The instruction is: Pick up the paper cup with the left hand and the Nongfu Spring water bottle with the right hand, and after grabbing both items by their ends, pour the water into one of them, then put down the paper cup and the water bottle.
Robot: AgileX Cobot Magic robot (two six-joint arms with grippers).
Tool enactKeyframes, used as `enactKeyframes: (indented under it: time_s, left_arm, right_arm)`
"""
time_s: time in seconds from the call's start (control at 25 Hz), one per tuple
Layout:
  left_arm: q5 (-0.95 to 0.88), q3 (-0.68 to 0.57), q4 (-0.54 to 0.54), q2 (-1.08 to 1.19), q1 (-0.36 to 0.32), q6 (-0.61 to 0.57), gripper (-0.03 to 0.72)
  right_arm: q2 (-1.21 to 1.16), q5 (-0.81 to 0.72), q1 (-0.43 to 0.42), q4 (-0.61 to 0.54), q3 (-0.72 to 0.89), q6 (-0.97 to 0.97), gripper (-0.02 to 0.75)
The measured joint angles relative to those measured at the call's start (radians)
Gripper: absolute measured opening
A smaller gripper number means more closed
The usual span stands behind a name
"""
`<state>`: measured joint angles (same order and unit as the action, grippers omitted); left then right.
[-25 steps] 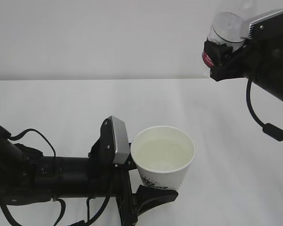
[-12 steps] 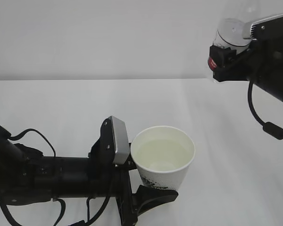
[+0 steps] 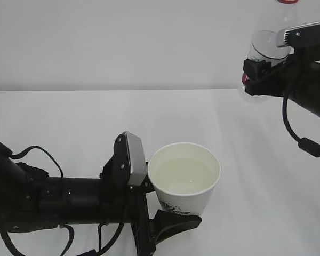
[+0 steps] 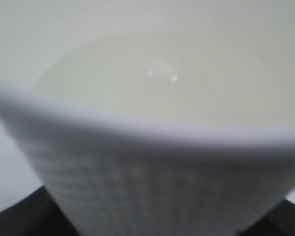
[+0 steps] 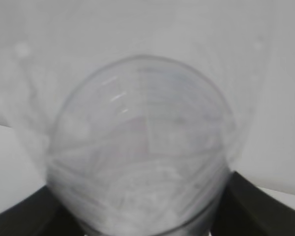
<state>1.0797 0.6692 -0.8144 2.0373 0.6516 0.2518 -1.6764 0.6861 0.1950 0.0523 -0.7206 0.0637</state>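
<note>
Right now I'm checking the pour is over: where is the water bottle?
In the exterior view the Nongfu Spring water bottle is at upper right, held in the right tool, well above and right of the paper cup.

No legible text in any view.
Paper cup [image 3: 185, 181]: dark print low on its side, too small and cut off to read. Water bottle [image 3: 266, 45]: red label mostly hidden, unreadable.

You're looking straight at the bottle [image 5: 142, 147]: clear, rounded, blurred, filling most of the frame. Right hand [image 5: 142, 216] has a dark finger [image 5: 19, 219] at each lower corner, bottle clamped between them. Pale worktop [image 5: 10, 162] behind.
</note>
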Motion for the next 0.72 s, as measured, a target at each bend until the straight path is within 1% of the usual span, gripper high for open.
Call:
enactKeyframes:
  time_s: [0.28, 0.72]
  left_arm:
    - [0.000, 0.000, 0.000, 0.000, 0.000, 0.000, 0.546]
    - [0.000, 0.000, 0.000, 0.000, 0.000, 0.000, 0.546]
  right_arm:
    - [0.000, -0.032, 0.000, -0.094, 0.000, 0.059, 0.476]
    - [-0.008, -0.050, 0.000, -0.138, 0.000, 0.097, 0.476]
